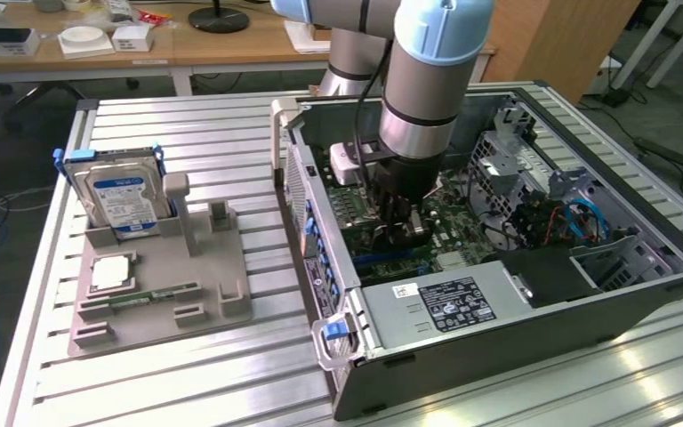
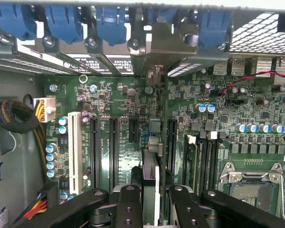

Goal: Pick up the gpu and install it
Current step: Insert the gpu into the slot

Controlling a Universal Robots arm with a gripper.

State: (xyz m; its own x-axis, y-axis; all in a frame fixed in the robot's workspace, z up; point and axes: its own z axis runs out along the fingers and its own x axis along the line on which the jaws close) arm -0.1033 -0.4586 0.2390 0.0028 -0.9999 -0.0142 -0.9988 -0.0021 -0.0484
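In the wrist view the gpu (image 2: 150,166) appears edge-on as a thin dark card, and my gripper (image 2: 152,209) is shut on it, with one black finger (image 2: 128,204) on each side. Its pale metal bracket end (image 2: 154,52) reaches the row of rear slot openings in the case. The card stands upright over the green motherboard (image 2: 123,109), in line with the black expansion slots (image 2: 113,147). Whether its edge sits in a slot is hidden. In the exterior view my gripper (image 1: 395,227) is lowered into the open computer case (image 1: 532,311), just above the motherboard.
On the exterior view's left a grey fixture tray (image 1: 199,276) holds an upright silver hard drive (image 1: 122,196), a processor chip (image 1: 110,271) and a green memory stick (image 1: 157,294). Inside the case are a power supply (image 1: 461,302), cables (image 1: 567,222), blue slot clips (image 2: 109,21) and a processor socket (image 2: 249,185).
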